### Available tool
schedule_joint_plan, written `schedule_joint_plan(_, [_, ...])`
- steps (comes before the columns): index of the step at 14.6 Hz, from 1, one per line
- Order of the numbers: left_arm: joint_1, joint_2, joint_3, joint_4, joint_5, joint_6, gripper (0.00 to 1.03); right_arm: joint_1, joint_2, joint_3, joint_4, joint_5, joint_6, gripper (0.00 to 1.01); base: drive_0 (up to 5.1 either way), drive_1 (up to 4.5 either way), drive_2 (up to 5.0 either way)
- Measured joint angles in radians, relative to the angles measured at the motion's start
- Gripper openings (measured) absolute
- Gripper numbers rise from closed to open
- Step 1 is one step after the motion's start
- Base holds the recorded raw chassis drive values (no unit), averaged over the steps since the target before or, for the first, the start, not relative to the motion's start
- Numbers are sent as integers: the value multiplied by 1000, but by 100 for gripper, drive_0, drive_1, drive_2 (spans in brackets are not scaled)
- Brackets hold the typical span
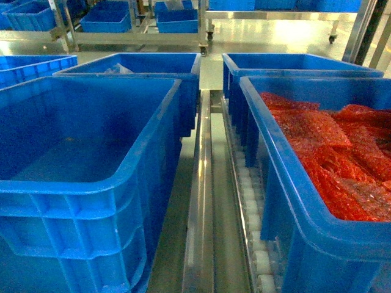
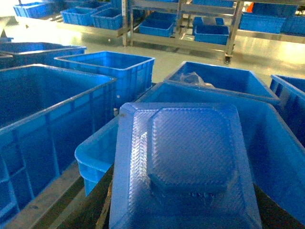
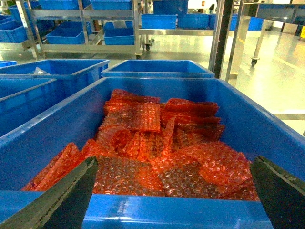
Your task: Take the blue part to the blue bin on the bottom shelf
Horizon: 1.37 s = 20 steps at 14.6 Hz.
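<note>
— Biggest thing first?
— The blue bin (image 1: 79,152), front left in the head view, its smooth floor bare. Right of it stands a matching crate (image 1: 287,201) heaped with red bubble-wrap packets (image 3: 157,152), and two more blue crates (image 1: 146,64) sit behind.
— Between them?
— A steel rail (image 1: 201,201) of the bottom shelf, with white rollers (image 1: 253,213) alongside.
— And the blue part (image 2: 190,157)?
— It shows only in the left wrist view, close under the lens. It is a ribbed raised block on a flat flange, its long axis running away from the camera over a crate's near rim (image 2: 93,155).
— Claws?
— The right gripper (image 3: 172,164) is spread wide, nothing between, over the packet crate's rim. The left one most likely grips the blue part.
</note>
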Motion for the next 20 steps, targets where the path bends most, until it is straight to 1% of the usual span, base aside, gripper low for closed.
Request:
schedule_joint_plan(1, [-10, 4, 1, 8, -6, 14, 43, 0, 0, 0, 0, 0, 0, 98, 0, 0, 0])
schedule_joint_plan(4, [-37, 19, 13, 27, -13, 36, 43, 0, 0, 0, 0, 0, 0, 98, 0, 0, 0])
schedule_joint_plan(6, [-66, 38, 27, 51, -18, 52, 43, 0, 0, 0, 0, 0, 0, 98, 0, 0, 0])
schedule_joint_plan(7, [-82, 47, 37, 61, -18, 61, 43, 0, 0, 0, 0, 0, 0, 98, 0, 0, 0])
schedule_joint_plan(9, [-105, 63, 55, 72, -13, 66, 43, 0, 0, 0, 0, 0, 0, 98, 0, 0, 0])
schedule_joint_plan(10, [-108, 79, 63, 100, -1, 70, 43, 0, 0, 0, 0, 0, 0, 98, 0, 0, 0])
schedule_joint_plan(11, [-89, 123, 79, 164, 56, 76, 43, 0, 0, 0, 0, 0, 0, 98, 0, 0, 0])
schedule_joint_plan(12, [-11, 258, 118, 286, 148, 76, 43, 0, 0, 0, 0, 0, 0, 98, 0, 0, 0])
schedule_joint_plan(13, [60, 419, 155, 383, 244, 55, 43, 0, 0, 0, 0, 0, 0, 98, 0, 0, 0])
schedule_joint_plan(14, [101, 571, 182, 448, 327, 19, 43, 0, 0, 0, 0, 0, 0, 98, 0, 0, 0])
schedule_joint_plan(15, [111, 684, 196, 472, 351, 6, 51, 0, 0, 0, 0, 0, 0, 98, 0, 0, 0])
schedule_joint_plan(16, [112, 739, 192, 459, 356, 2, 67, 0, 0, 0, 0, 0, 0, 98, 0, 0, 0])
schedule_joint_plan(17, [112, 723, 194, 474, 355, -3, 79, 0, 0, 0, 0, 0, 0, 98, 0, 0, 0])
schedule_joint_plan(18, [114, 709, 195, 501, 359, 0, 95, 0, 0, 0, 0, 0, 0, 98, 0, 0, 0])
schedule_joint_plan(19, [144, 695, 147, 612, 414, 33, 83, 0, 0, 0, 0, 0, 0, 98, 0, 0, 0])
schedule_joint_plan(20, [194, 627, 62, 633, 458, 58, 67, 0, 0, 0, 0, 0, 0, 98, 0, 0, 0])
